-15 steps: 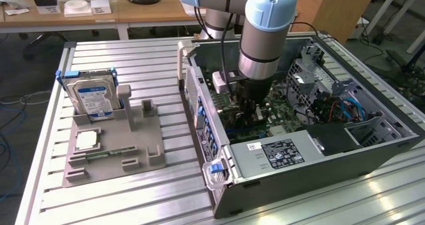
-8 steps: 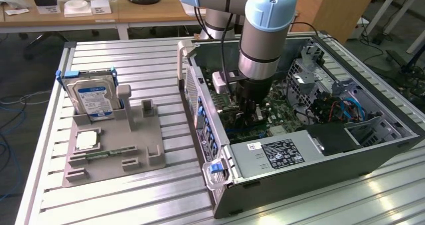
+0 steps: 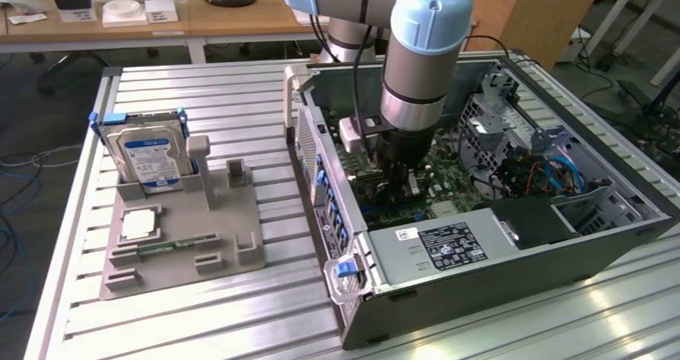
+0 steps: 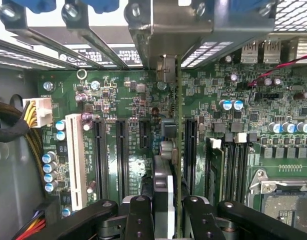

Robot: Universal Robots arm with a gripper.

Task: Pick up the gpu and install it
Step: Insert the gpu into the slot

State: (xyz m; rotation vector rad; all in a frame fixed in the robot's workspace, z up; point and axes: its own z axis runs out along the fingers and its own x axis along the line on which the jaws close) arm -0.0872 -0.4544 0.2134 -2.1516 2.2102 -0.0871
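Black fingers (image 4: 139,220) of the gripper (image 4: 166,220) sit nearest the wrist camera, closed partway on the gpu (image 4: 163,185), which stands on edge between them; its thin green board edge runs straight away from the gripper toward the silvery bracket (image 4: 166,67) at the rear wall of the computer case (image 3: 510,280). Under the card lies the green motherboard (image 4: 128,100), with a row of dark expansion slots (image 4: 99,155) to one side, a white slot (image 4: 76,160) beyond them, and memory slots (image 4: 233,165) on the other side. Whether the card's lower edge is already touching a slot I cannot quite make out, though it seems lined up over one

From the exterior view the arm (image 3: 420,65) reaches down into the open case, the gripper (image 3: 396,183) low among the boards with the card hanging below it. On the exterior view's left, well apart from the case, a grey holder (image 3: 186,232) on the slatted metal counter (image 3: 212,328) carries an upright hard drive (image 3: 149,157) with a blue-white label, a small memory stick (image 3: 170,247) standing on its long edge, and a square chip (image 3: 140,225)
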